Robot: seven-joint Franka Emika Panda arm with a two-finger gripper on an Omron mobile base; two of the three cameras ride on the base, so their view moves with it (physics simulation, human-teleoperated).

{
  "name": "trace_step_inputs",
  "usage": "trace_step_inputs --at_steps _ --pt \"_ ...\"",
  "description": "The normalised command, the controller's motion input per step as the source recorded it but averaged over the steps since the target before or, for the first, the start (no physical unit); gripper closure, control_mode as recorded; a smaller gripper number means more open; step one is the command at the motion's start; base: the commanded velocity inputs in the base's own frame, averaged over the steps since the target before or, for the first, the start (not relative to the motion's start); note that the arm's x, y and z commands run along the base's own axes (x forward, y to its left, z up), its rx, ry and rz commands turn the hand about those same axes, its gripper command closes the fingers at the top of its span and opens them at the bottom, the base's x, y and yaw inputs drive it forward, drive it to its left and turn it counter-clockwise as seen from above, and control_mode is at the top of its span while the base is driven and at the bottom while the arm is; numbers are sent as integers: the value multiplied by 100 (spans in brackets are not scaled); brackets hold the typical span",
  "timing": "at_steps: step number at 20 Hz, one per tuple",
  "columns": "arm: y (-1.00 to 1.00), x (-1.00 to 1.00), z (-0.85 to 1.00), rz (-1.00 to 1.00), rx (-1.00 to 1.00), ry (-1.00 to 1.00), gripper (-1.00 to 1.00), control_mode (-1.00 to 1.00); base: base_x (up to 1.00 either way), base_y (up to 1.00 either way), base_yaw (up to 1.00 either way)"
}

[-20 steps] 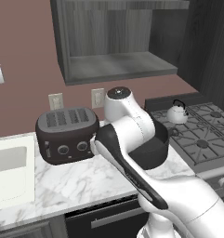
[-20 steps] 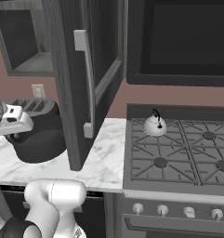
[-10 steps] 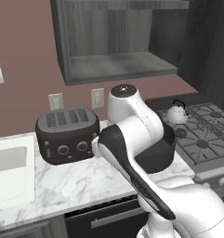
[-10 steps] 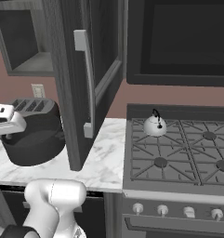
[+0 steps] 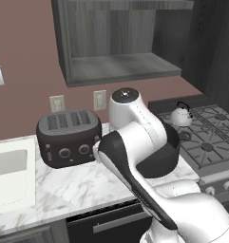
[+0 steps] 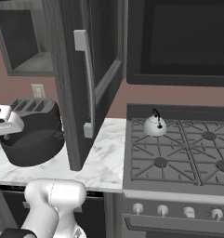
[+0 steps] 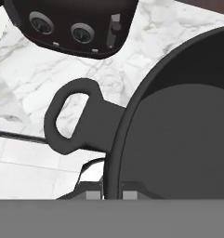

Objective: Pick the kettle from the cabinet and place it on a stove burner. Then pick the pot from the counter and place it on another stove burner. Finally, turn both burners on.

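Note:
My gripper [image 7: 112, 188] is shut on the rim of the dark pot [image 7: 178, 139], right beside one loop handle [image 7: 71, 116]. The pot [image 5: 166, 152] hangs just above the marble counter [image 5: 73, 182], between the toaster and the stove, half hidden behind my arm. From the right it shows as a squat dark pot [image 6: 32, 142] left of the open cabinet door. The small shiny kettle [image 5: 181, 116] stands on the stove's back left burner [image 6: 155, 125]. The cabinet niche [image 5: 116, 66] is bare.
A dark four-slot toaster [image 5: 68, 130] stands close to the pot on its left [image 7: 71, 23]. The open cabinet door [image 6: 85, 83] hangs between pot and stove [image 6: 178, 153]. Silver knobs [image 6: 178, 211] line the stove front. A white sink [image 5: 6, 171] lies far left.
The pot was already up off the counter and has only shifted a little with the gripper shut on its rim, most of that in the first half second. The kettle has not moved.

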Motion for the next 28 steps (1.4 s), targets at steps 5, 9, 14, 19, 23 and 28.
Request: trace_step_inputs --at_steps 5,9,14,19,23,28 --pt "0 -47 0 -4 -7 -18 100 100 -15 0 -2" --pt "0 0 0 0 0 0 100 100 -79 0 -9" --pt "0 0 0 0 0 0 100 100 -62 0 -10" --pt "0 0 0 0 0 0 100 100 -48 -3 -9" --pt "0 0 0 0 0 0 100 100 -40 -11 -7" --pt "0 0 0 0 0 0 100 100 -32 -23 -5"
